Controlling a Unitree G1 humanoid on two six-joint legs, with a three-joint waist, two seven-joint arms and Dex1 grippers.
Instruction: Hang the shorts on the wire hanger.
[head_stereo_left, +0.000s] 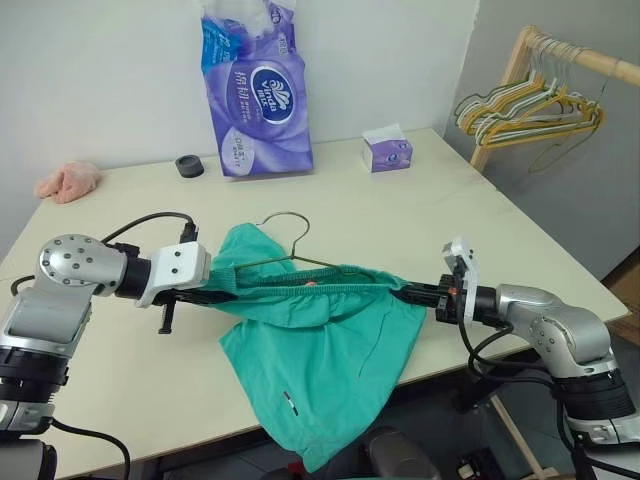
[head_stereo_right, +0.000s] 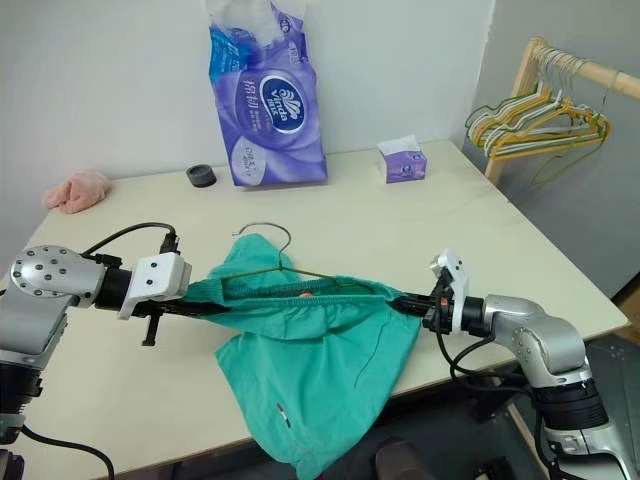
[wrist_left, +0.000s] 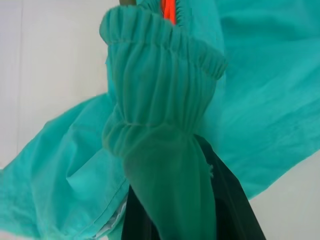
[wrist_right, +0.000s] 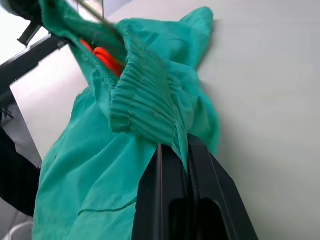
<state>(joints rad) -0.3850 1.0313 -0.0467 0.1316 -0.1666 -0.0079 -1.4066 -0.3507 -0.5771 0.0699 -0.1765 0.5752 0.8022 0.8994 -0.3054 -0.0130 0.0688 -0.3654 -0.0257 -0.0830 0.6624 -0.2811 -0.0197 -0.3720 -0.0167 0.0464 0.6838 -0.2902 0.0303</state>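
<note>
Stretching across the middle of the head view, the teal shorts (head_stereo_left: 320, 345) hang by their gathered waistband between the two grippers, one leg lying on the pale table (head_stereo_left: 450, 215) and the other drooping past its near edge at the bottom of the frame. The left gripper (head_stereo_left: 212, 293), at centre left, has its black fingers (wrist_left: 235, 205) closed on one end of the waistband, the elastic bunched over them. The right gripper (head_stereo_left: 412, 292), at centre right, pinches the other end with its fingers (wrist_right: 200, 195) shut, cloth folded over their tips. One olive wire hanger (head_stereo_left: 290, 245) lies just behind the waistband, its hook curving toward the upper middle and its lower wire running along and partly inside the waistband opening. Further back stand one purple tissue pack (head_stereo_left: 255, 90), one small tissue box (head_stereo_left: 387, 152), one dark round roll (head_stereo_left: 189, 166) and one pink cloth lump (head_stereo_left: 67, 181). A bunch of hangers (head_stereo_left: 530, 108) hangs from a wooden rail at the upper right.
</note>
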